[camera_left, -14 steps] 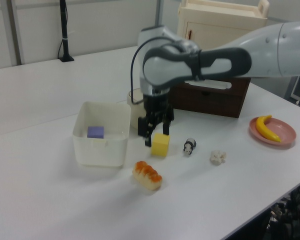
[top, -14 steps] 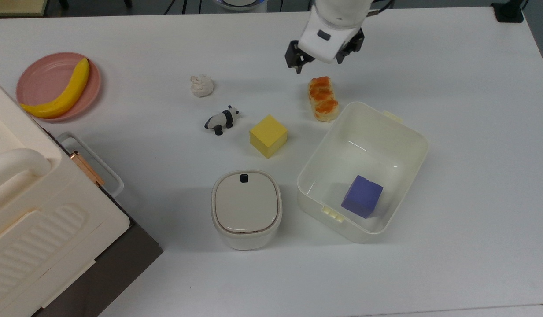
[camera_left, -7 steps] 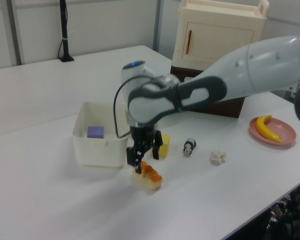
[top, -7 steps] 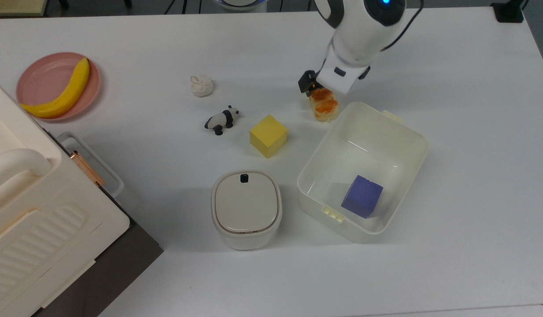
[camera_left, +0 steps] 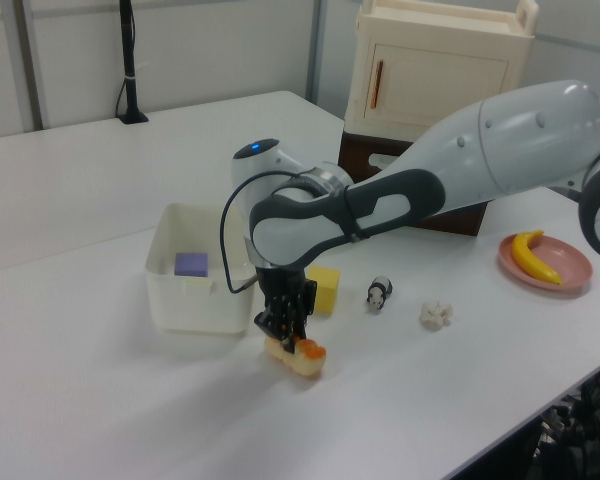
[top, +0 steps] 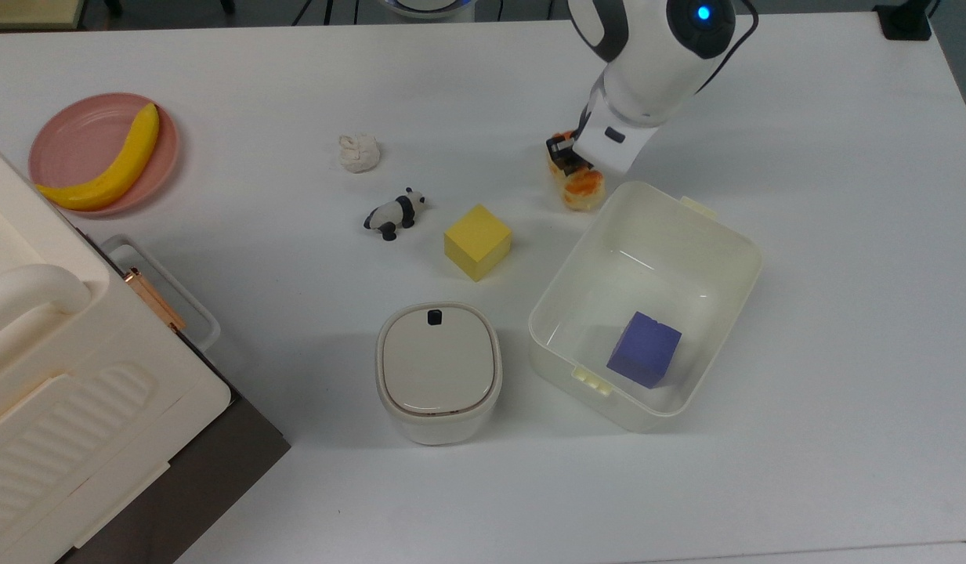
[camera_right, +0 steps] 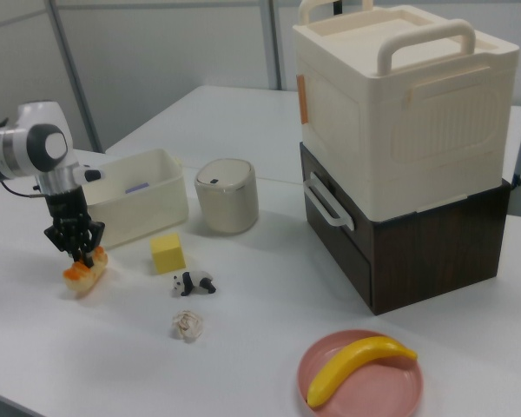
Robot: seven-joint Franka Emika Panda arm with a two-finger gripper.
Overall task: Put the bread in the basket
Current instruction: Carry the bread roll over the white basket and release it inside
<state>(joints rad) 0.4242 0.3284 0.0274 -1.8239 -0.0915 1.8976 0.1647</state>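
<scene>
Top view is showing the tool (top: 570, 159) straddling the bread (top: 580, 185) on the desk (top: 827, 235), beside the basket (top: 710, 227); whether it is pinching, I cannot tell. Grasping step; next, lifting over the rim.

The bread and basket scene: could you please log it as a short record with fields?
bread: on the table, just outside the basket's far corner in the top view
basket: open, holds a purple cube
gripper: down on the bread, fingers straddling it
yellow cube: on the table, top view's left of the basket
task state: bread not yet in basket
</scene>
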